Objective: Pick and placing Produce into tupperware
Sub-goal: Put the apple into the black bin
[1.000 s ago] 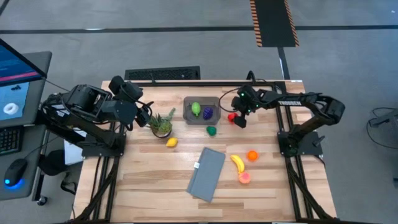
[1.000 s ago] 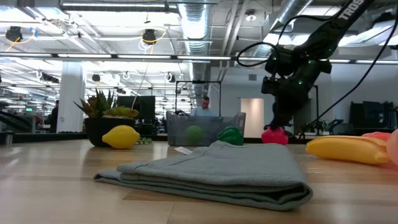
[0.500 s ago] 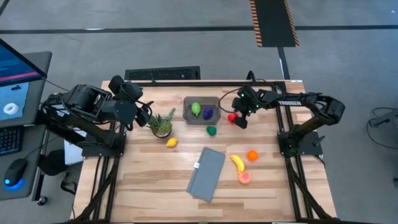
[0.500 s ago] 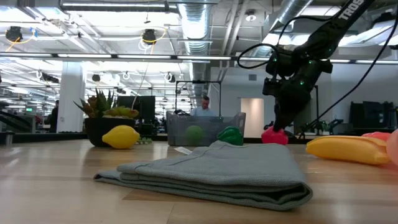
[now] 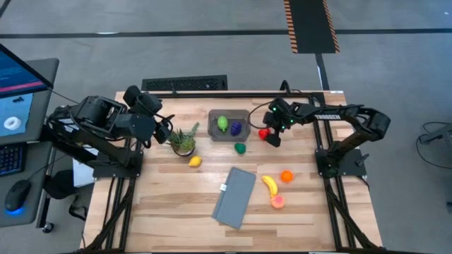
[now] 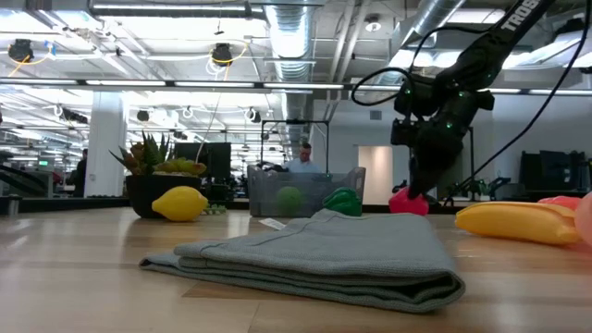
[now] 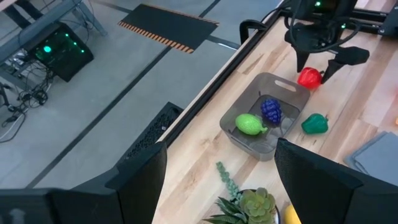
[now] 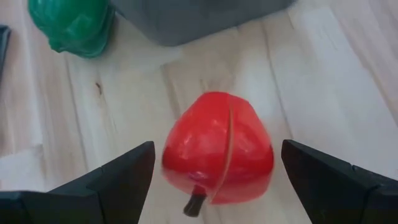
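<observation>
right end effector (image 8: 214, 171) edged lower | fingers spread wide around red produce (image 8: 217, 148) | arm lettering "TROS" partly readable

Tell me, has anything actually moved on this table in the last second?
Hardly anything. The right gripper has kept hovering open over the red fruit beside the tupperware, shifting only slightly; it has not closed on it. The fruit hasn't moved. The left gripper stayed parked by the potted plant, and the other produce and the grey cloth lie as before.
</observation>
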